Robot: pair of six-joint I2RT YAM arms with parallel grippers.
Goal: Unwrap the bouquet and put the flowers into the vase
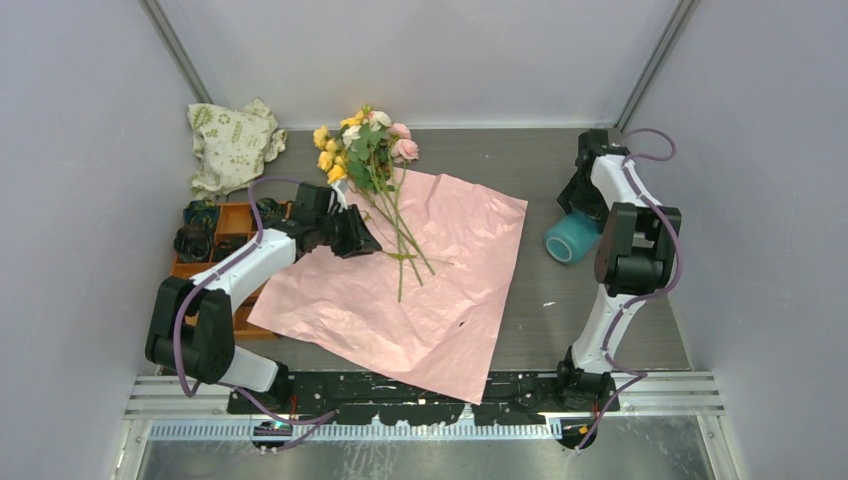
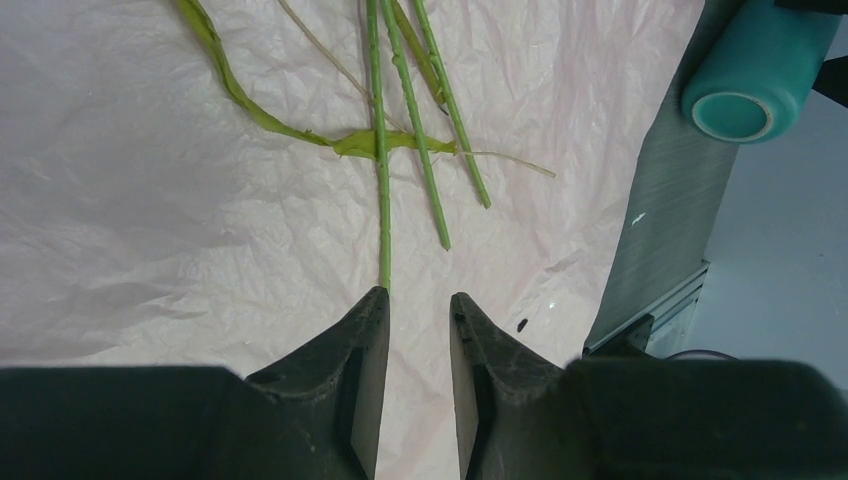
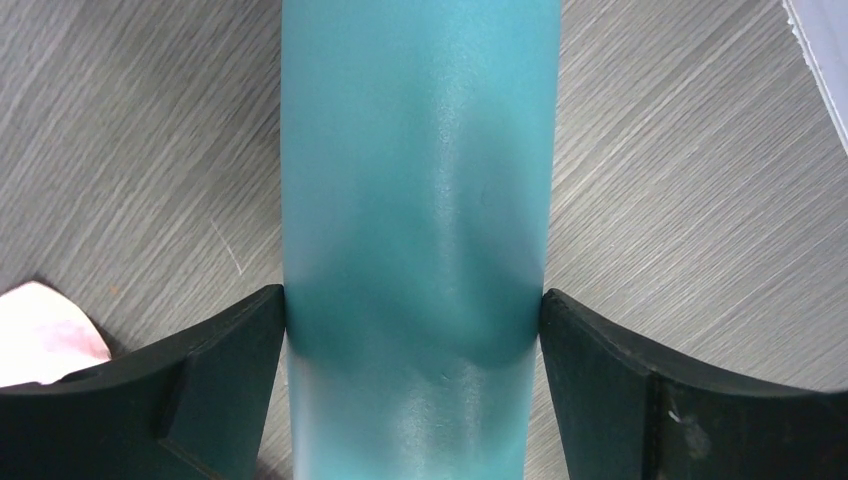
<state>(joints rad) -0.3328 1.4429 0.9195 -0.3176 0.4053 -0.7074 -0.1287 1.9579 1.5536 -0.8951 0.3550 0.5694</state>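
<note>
No word, number, brand mark or label can be read anywhere; the only print is a green pattern on the crumpled beige cloth bag (image 1: 232, 145) behind the orange tray (image 1: 237, 218), too small to make out.

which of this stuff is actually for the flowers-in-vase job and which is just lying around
For the job:
- long-stemmed yellow, pink and white flowers
- crinkled pink wrapping paper, spread open under the stems
- teal-blue tapered vase

Just lying about:
- crumpled beige green-printed cloth bag
- orange compartmented wooden tray
</note>
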